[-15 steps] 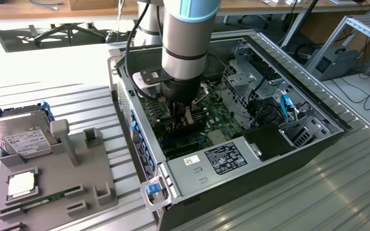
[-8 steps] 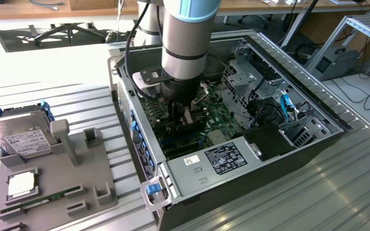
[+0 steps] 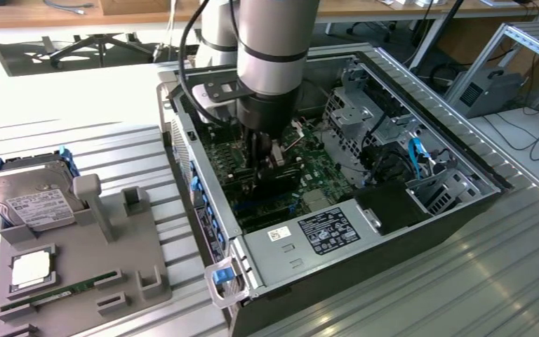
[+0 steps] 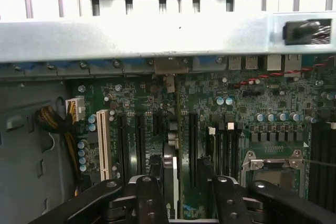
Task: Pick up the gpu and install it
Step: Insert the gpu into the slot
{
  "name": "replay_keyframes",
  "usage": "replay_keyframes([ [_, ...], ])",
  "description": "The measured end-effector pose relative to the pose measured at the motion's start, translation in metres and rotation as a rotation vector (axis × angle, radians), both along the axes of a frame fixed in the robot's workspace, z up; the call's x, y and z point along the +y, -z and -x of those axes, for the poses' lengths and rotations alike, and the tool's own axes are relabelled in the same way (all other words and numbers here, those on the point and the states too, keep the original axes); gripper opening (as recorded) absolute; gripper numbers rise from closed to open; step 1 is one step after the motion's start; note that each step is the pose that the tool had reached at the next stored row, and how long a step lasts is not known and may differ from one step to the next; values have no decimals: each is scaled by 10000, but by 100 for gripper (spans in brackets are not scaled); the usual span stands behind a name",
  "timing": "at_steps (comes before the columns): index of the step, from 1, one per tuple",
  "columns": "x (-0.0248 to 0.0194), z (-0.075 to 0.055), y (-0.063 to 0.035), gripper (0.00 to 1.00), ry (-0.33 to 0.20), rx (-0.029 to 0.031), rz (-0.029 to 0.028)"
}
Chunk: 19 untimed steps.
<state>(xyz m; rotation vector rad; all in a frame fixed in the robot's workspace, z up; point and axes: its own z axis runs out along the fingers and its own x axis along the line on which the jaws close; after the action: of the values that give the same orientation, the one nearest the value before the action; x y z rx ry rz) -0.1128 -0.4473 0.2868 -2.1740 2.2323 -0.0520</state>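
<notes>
1. The end effector (image 4: 176,203) reaches down inside the open computer case (image 3: 457,151), its fingers (image 4: 147,198) spread apart.
2. The gpu (image 4: 172,177) stands on edge between them, seated in the motherboard (image 4: 252,108), unclamped.
3. The hard drive (image 3: 31,200) sits in the grey parts holder at nine o'clock from the case.

You have one open computer case (image 3: 344,253) on the surface (image 3: 494,281), one grey parts holder (image 3: 110,274), one hard drive (image 3: 31,200), one RAM stick (image 3: 59,291), one gpu (image 4: 169,174) and one pincer (image 4: 181,195).
</notes>
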Motion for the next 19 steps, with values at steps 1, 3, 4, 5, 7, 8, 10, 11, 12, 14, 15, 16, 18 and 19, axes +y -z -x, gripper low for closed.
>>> replay_keyframes([
  [1, 5, 1, -35, 41, 1, 2, 5],
  [3, 30, 0, -87, 41, 0, 1, 45],
  [4, 44, 0, -107, 41, 0, 0, 70],
  [5, 61, 0, -127, 41, 0, 1, 106],
  [7, 81, -3, -137, 33, -2, 3, 151],
  [8, 85, -7, -138, 26, -3, 7, 168],
  [10, 88, -19, -137, 15, -8, 24, 197],
  [11, 88, -28, -137, 15, -13, 38, 202],
  [12, 88, -42, -138, 11, -18, 60, 209],
  [14, 88, -75, -138, 11, -28, 110, 216],
  [15, 88, -100, -138, 11, -31, 143, 218],
  [16, 88, -142, -138, 11, -34, 202, 216],
  [18, 86, -232, -138, 11, -34, 332, 217],
  [19, 85, -283, -137, 11, -36, 394, 216],
])
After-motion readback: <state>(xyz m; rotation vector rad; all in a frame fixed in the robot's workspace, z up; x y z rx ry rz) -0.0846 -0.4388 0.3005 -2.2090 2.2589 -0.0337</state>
